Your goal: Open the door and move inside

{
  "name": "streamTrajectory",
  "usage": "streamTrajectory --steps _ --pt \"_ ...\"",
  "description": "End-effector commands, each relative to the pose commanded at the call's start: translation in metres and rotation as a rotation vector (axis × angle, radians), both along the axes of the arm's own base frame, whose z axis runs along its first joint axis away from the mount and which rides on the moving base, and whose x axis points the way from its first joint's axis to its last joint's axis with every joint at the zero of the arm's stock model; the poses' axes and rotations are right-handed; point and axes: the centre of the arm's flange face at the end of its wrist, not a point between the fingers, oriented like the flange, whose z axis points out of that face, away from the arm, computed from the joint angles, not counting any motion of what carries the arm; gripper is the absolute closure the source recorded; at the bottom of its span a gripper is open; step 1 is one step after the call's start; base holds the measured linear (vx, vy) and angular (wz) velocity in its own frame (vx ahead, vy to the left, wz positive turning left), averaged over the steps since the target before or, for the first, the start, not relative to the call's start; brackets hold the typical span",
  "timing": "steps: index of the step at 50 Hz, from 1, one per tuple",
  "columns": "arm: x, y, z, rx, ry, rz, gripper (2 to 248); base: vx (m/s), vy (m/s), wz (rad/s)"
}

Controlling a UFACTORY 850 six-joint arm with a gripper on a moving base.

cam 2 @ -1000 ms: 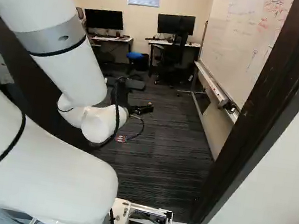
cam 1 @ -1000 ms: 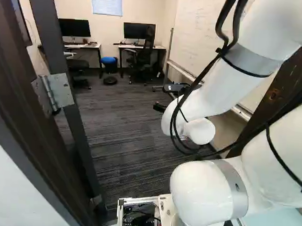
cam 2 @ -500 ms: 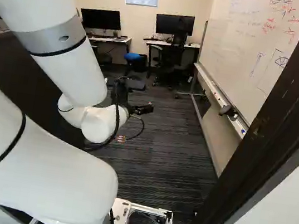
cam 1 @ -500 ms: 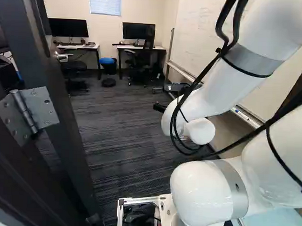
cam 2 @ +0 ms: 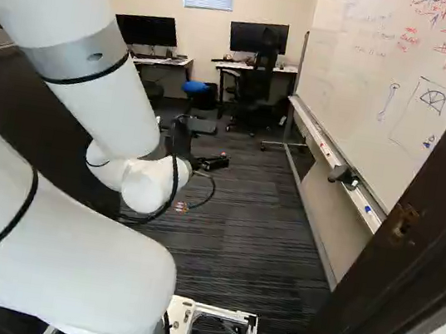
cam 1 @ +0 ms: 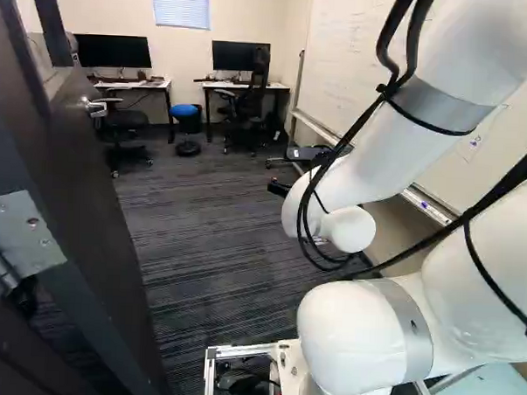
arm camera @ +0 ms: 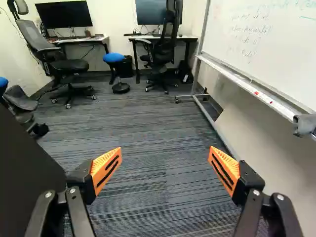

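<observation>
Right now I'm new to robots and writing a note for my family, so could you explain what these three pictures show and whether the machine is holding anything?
The machine is one white robot arm on a moving base. Two pictures come from cameras on that base, behind the arm, one to its left and one to its right. The third comes from the arm's wrist, looking along its black gripper.

The gripper's two fingers, with orange pads, stand wide apart with nothing between them, so it holds nothing.

The dark door at the left of the left base view stands open. Beyond lies a room with striped carpet, a whiteboard, and two desks bearing monitors.
</observation>
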Motion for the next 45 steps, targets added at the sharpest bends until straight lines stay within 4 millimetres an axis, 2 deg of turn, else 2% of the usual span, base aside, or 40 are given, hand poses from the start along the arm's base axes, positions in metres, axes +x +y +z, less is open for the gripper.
streamTrajectory --steps 45 --pt "0.0000 0.0000 0.0000 0.000 0.000 0.000 3 0.206 0.004 -0.007"
